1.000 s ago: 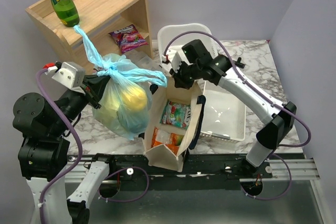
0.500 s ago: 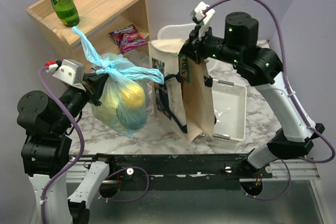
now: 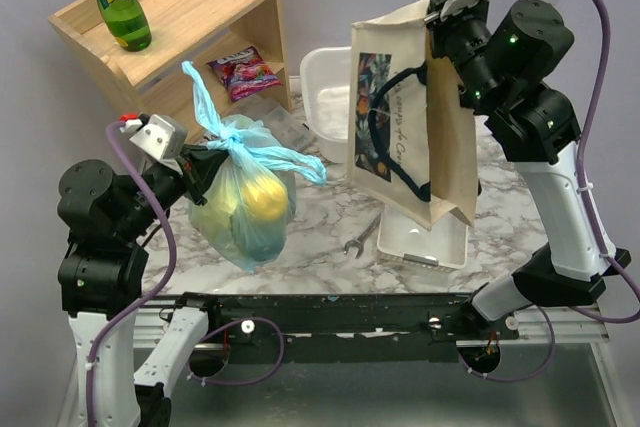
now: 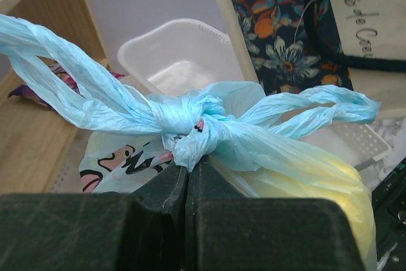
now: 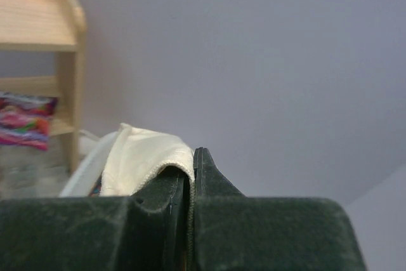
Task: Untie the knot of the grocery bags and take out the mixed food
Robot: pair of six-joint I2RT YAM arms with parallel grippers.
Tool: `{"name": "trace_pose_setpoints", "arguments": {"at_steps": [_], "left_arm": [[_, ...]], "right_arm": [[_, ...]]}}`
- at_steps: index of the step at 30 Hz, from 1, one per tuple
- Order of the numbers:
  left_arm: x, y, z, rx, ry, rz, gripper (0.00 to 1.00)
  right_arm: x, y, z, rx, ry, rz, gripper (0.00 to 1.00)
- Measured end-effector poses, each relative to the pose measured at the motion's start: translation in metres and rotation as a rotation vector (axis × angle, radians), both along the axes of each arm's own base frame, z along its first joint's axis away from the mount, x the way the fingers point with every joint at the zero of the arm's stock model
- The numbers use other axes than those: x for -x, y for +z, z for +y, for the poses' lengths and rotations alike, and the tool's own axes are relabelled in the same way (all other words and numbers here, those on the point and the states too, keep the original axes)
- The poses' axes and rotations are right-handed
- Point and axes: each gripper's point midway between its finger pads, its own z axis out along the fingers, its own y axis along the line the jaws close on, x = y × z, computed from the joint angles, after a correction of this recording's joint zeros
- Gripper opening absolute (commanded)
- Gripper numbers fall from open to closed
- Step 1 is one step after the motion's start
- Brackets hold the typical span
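Most food (image 3: 262, 197) blurs inside the light-blue plastic bag (image 3: 240, 232). Left pincer (image 4: 186, 172) clamps it beneath the knot (image 4: 193, 125); right pincer (image 5: 192, 169) clamps the beige canvas tote (image 3: 450, 147), lifted higher.

The top camera looks down from high behind the table's (image 3: 322, 215) near edge. The left wrist camera sits close under the knot (image 4: 193, 128), facing the far edge; the right hugs the tote's (image 5: 143, 157) rim, facing the far-left corner. All show the shelf (image 3: 190, 7).

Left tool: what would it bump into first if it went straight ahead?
The left tool pinches the bag just under the knot, so the knot comes first. Beyond, maybe the tub.
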Motion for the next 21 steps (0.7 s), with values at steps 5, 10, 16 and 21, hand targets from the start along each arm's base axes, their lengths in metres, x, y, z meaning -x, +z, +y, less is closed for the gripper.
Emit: {"name": "trace_pose_setpoints", "arguments": {"at_steps": [5, 10, 16, 21], "left_arm": [[-0.005, -0.008, -0.009, -0.003, -0.060, 0.030, 0.00], [-0.009, -0.007, -0.015, 0.005, -0.099, 0.026, 0.00], [-0.016, -0.005, -0.020, 0.007, -0.125, 0.021, 0.00], [-0.022, -0.004, -0.023, 0.006, -0.146, 0.019, 0.00]], "right_arm": [[-0.010, 0.026, -0.040, 0.090, -0.204, -0.123, 0.01], [-0.033, 0.033, -0.093, 0.174, -0.421, -0.158, 0.01], [-0.063, 0.021, -0.207, 0.215, -0.708, -0.108, 0.01], [-0.065, 0.022, -0.267, 0.227, -0.776, -0.113, 0.01]]}}
